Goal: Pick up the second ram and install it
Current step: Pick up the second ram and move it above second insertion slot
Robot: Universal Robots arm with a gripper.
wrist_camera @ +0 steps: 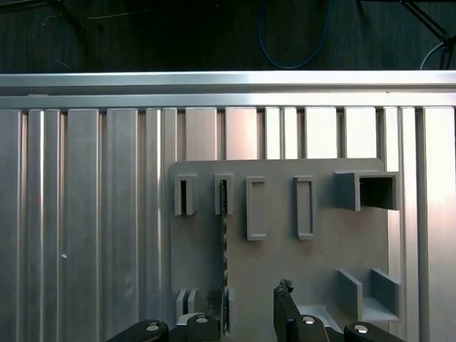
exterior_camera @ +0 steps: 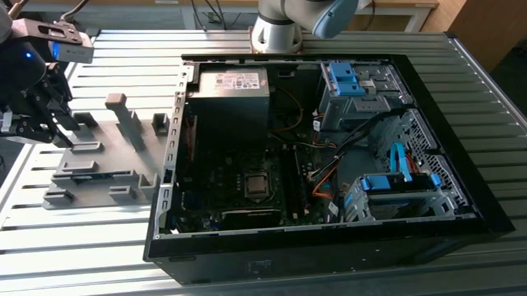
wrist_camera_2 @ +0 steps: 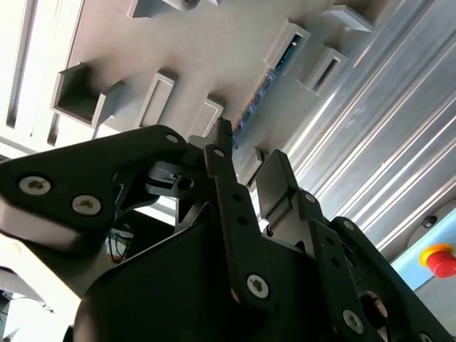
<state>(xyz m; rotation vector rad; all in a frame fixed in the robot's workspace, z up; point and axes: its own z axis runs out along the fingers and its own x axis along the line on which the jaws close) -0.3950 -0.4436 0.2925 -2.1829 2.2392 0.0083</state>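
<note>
Over grey holder (exterior_camera: 115, 169) | end effector (wrist_camera_2: 249, 151) spread | second ram (wrist_camera_2: 260, 92) on edge in holder slots, just beneath it

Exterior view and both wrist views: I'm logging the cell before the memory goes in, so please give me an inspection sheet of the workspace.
Surface: slatted aluminium table, carrying the holder and the case.
Job's things: second ram stands on edge in the grey slotted holder, not yet lifted; open computer case lies beside it, motherboard exposed.
Clutter: nothing seen loose on the table.
Grippers: gripper open, just above the holder, close over the ram's near end.
Cables: orange and black wires inside the case.
Surroundings: arm base at the table's far edge; red stop button beyond the table.
</note>
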